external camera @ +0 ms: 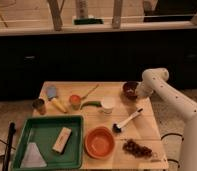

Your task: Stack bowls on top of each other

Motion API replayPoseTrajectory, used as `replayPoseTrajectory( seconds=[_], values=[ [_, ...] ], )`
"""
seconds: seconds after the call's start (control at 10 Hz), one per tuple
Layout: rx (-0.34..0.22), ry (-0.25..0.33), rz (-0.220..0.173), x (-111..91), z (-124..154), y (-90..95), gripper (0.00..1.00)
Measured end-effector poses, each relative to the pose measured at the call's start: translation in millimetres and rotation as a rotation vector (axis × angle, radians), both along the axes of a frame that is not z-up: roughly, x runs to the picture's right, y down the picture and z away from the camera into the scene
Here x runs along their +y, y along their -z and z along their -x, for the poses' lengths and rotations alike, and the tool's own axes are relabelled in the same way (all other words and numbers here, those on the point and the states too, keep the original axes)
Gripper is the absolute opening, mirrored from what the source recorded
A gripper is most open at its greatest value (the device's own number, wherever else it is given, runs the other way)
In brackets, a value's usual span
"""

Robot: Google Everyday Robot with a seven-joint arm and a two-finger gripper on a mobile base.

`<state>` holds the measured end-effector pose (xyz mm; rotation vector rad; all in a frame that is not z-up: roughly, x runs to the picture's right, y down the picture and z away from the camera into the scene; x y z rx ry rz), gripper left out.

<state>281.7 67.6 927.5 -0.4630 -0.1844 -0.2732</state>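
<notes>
1. As seen toward the front of the wooden table [109, 90], the wide orange bowl [99, 142] is set upright, and only its own orange inside is shown.
2. The dark maroon bowl [127, 89] is placed well behind the orange bowl and to its right, at the table's far edge; the two are not stacked. What is in it cannot be made out.
3. The gripper [137, 93] is held at the maroon bowl's right rim, far behind the orange bowl. Whether anything is gripped cannot be told.
4. A green tray [47, 119] is laid just left of the orange bowl. A wooden block [62, 140] and a pale triangular piece [32, 156] are held in it.
5. Between the two bowls, a white cup [107, 105] and a white-handled brush [127, 121] are found.
6. A dark clustered heap [137, 148] is placed just right of the orange bowl.
7. Behind the orange bowl and to its left, a small orange cup [74, 101], a green stalk-like thing [91, 104], a yellow-handled tool [54, 97] and a metal can [39, 106] are spread.
</notes>
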Motion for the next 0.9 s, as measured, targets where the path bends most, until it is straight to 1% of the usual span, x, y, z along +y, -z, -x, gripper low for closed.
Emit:
replayPoseTrajectory(
  seconds=[0.2,0.4,0.5,0.6,0.8,0.9],
  values=[
    [-0.001,0.008,-0.022,-5.6,-1.2,7.2,0.00],
    [-0.008,0.021,-0.053,-14.2,1.3,17.1,0.00],
    [-0.012,0.033,-0.076,-20.1,1.3,25.5,0.00],
    [-0.018,0.038,-0.088,-23.1,1.8,30.7,0.00],
    [-0.056,0.064,-0.127,-34.4,6.4,49.6,0.00],
    [-0.078,0.077,-0.139,-37.1,7.9,57.7,0.00]
  ],
)
